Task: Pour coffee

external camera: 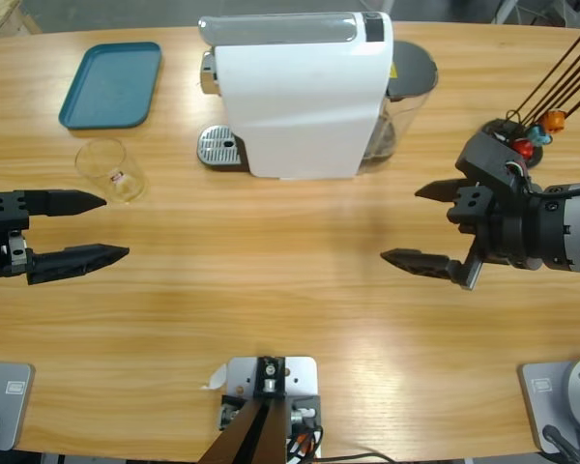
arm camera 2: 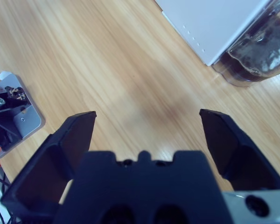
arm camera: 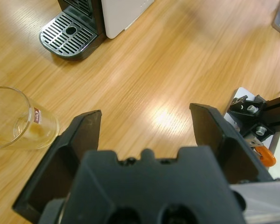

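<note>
**Both arms waiting, jaws spread, glass not yet taken**

The left gripper [external camera: 95,228] is hovering with its jaws spread wide and gripping nothing; the right gripper [external camera: 420,224] is doing the same across the table [external camera: 271,319].

The clear glass tumbler with a small red mark [external camera: 110,170] is standing upright just beyond the tip of the left jaws, slightly to their outer side. No dark coffee is showing in it; only a faint amber tint is lying at its bottom. The big white boxy coffee machine [external camera: 295,92], with its metal drip grille [external camera: 220,147], is sitting ahead of both sets of jaws.

The tumbler is probably light, rigid, smooth and breakable. A grip around its mid-wall, below the rim, is looking safest, squeezed gently to avoid slipping or cracking.
</note>
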